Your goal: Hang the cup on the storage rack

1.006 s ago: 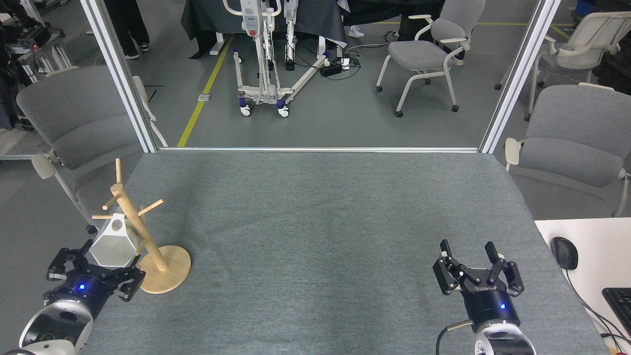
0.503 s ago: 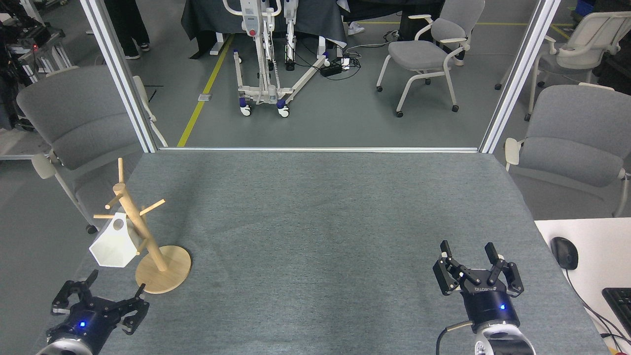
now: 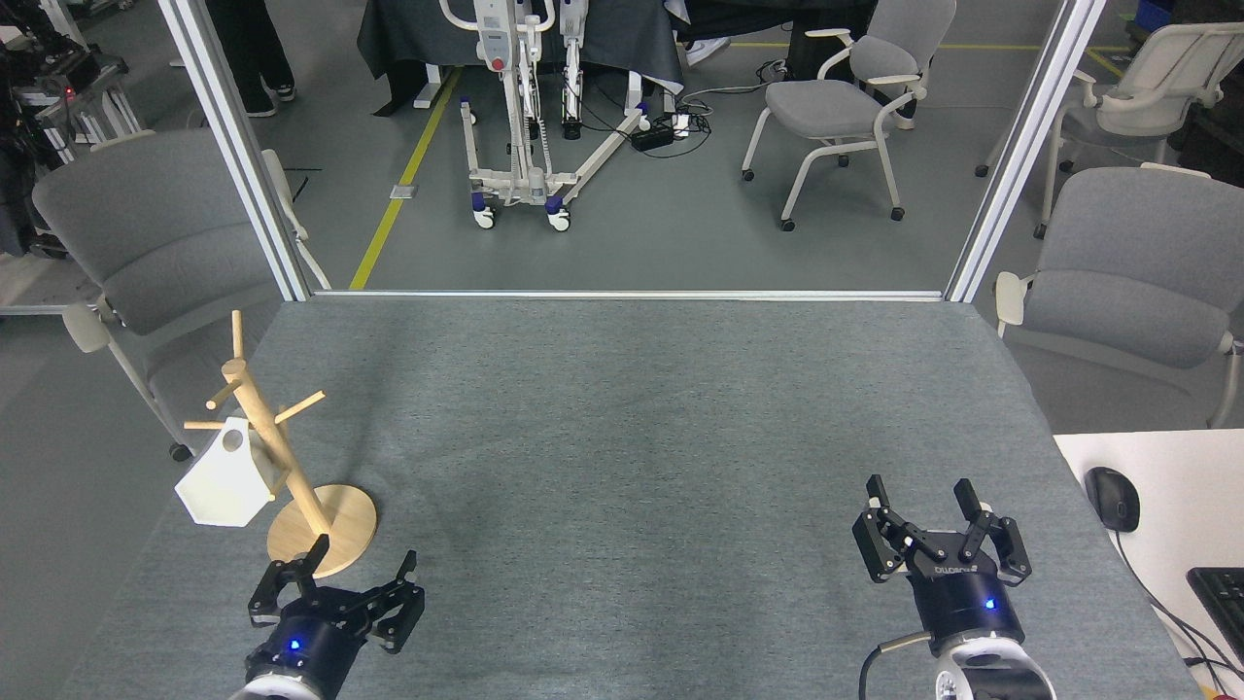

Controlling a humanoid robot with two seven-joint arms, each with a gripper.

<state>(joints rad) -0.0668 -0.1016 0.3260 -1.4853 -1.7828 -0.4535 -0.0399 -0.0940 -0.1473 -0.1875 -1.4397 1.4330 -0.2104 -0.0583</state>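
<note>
- The cup point(image 3: 225, 483) hung on the rack point(image 3: 282, 465), at the rack's left side, its pierced handle tab up against a low peg and its open hexagonal rim facing down and toward the camera.
- Nothing gripped the cup; it hung clear of the table point(image 3: 622, 437) surface.
- The rack stood upright near the table's left edge, its round base point(image 3: 335, 530) flat on the grey mat, its post leaning slightly in this view, several thin pegs sticking out near the top.
- The left gripper point(image 3: 362, 569) was low at the bottom of the view, just in front of the base; one fingertip overlapped the base's front edge in the picture, though I could not tell whether it touched.
- Its fingers were spread apart and held nothing.
- A blue light showed on its wrist.
- The right gripper point(image 3: 921, 494) sat well apart from the rack, over the table's right front part.
- Its fingers were also spread apart, pointing away from the camera, empty.
- A white desk point(image 3: 1157, 486) stood just to the right of the table, carrying a black mouse point(image 3: 1113, 498) and the corner of a keyboard point(image 3: 1220, 595).
- Grey chairs point(image 3: 155, 243) stood on the floor beyond and beside the table.
</note>
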